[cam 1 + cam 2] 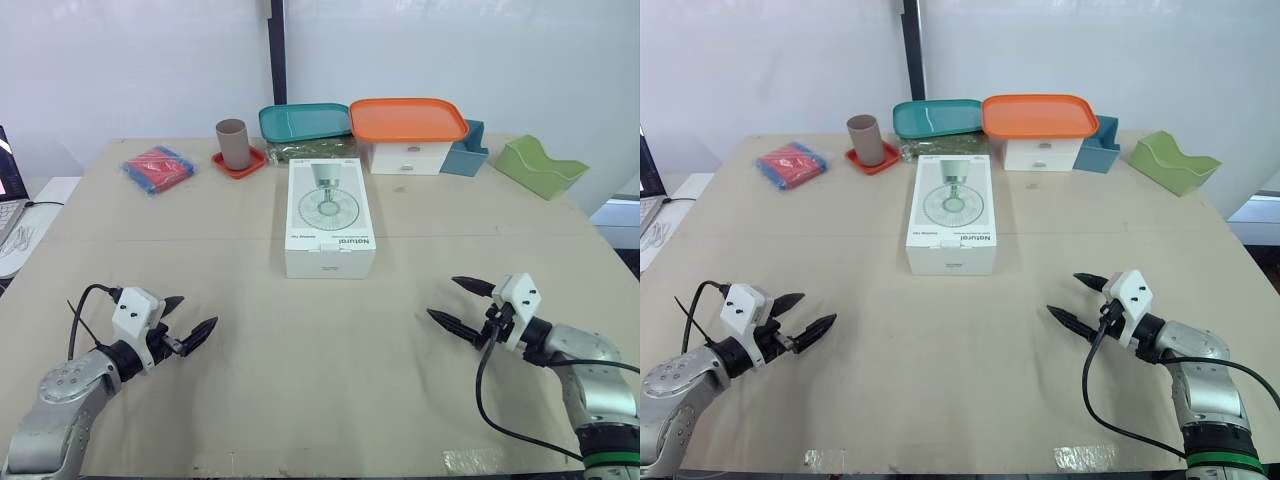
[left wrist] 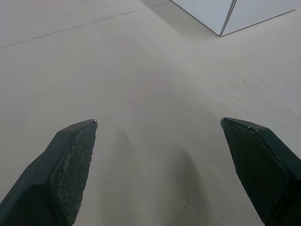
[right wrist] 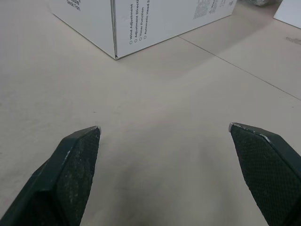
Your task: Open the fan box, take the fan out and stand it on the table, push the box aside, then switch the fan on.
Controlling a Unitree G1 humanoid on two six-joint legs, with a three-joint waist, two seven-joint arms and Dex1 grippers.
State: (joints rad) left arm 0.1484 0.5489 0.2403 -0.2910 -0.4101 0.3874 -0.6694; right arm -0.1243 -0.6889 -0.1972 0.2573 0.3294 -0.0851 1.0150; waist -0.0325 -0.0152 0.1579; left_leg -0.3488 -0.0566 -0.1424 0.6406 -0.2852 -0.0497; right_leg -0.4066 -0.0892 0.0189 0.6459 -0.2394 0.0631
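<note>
The white fan box lies flat and closed in the middle of the table, a fan picture on its lid; a corner of the fan box faces the right wrist camera. My left gripper hovers open near the front left, well short of the box. My right gripper is open at the front right, also apart from the box. Nothing sits between either pair of fingers.
Along the back edge stand a brown cup on a red coaster, a teal tray, an orange lid on a white container, a blue holder and a green tray. A red-blue packet lies back left.
</note>
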